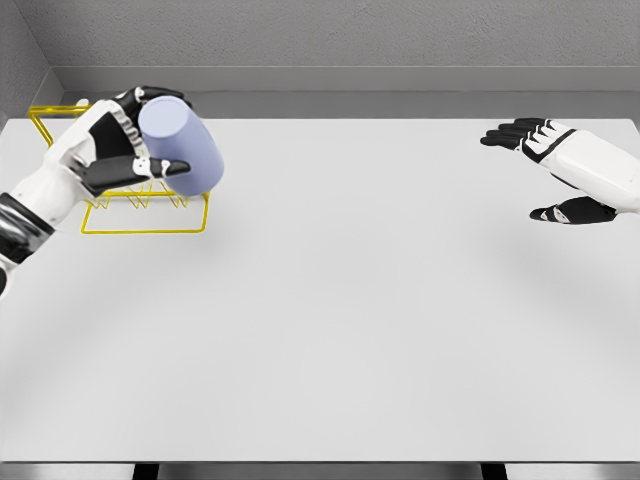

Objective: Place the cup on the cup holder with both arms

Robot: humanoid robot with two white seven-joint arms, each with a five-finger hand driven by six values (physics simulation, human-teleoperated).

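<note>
- Head view, upper left: the left hand (120, 150) is wrapped around the cup (182, 147), thumb across the front, cup tilted, probably so it can tip onto the holder (145, 215), the yellow wire rack right underneath it.
- Right side: the right hand (565, 170) hangs over the table (350, 320), fingers spread, holding nothing. Looks parked out of the way.

A plain white worktop (330, 330) fills most of the view. A yellow wire cup holder (146, 213) rests on it near the far left corner. The rack's back left part reaches the worktop's edge.
</note>
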